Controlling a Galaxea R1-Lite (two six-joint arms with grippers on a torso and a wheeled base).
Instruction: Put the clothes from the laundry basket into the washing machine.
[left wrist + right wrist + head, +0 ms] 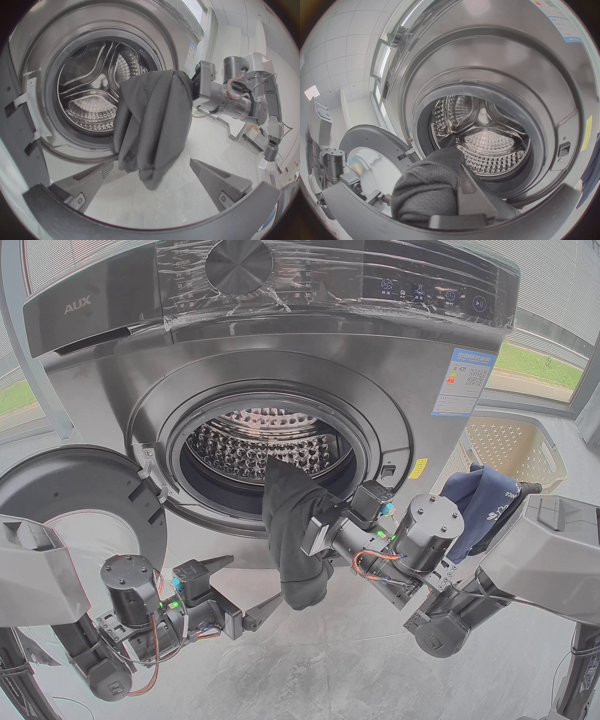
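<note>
The right gripper pinches a dark garment that drapes beneath it. The open drum lies just ahead, likely for feeding it in. The left gripper is spread, empty, lower alongside.

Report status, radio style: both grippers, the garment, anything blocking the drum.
Right gripper shut on dark garment, hanging before drum. Left gripper open, low, holding nothing. Door swung open; nothing blocking drum.

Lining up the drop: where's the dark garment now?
Head view, centre: the dark garment hangs from the right gripper just outside the drum mouth of the washing machine, at its lower right rim.
</note>
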